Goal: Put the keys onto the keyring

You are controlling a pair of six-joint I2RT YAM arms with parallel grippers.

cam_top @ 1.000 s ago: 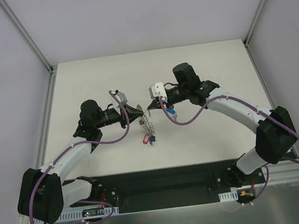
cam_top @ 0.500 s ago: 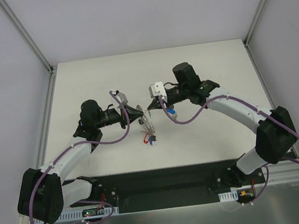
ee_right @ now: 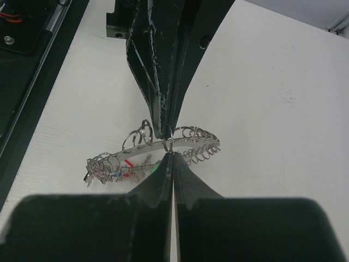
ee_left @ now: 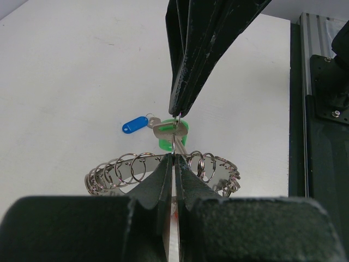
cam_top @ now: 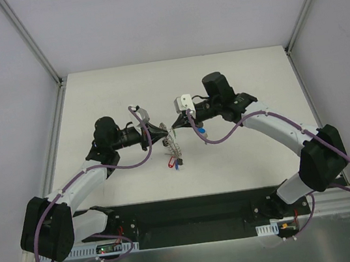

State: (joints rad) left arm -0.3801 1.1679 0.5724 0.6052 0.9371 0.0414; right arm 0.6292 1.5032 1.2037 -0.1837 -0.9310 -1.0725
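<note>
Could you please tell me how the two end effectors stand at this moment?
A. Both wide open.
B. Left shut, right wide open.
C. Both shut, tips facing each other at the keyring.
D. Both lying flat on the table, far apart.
C: the left end effector and the right end effector each have their fingers pressed together, tips pointing at one another at the keyring.

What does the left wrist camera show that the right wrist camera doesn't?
Only the left wrist view: the blue-tagged key and most of the green-tagged key, beyond the keyring. Only the right wrist view: a red tag plainly under the band; of green, just a sliver. Both: the left gripper and right gripper shut, tip to tip at the keyring's rim; what each pinches is too fine to tell.
</note>
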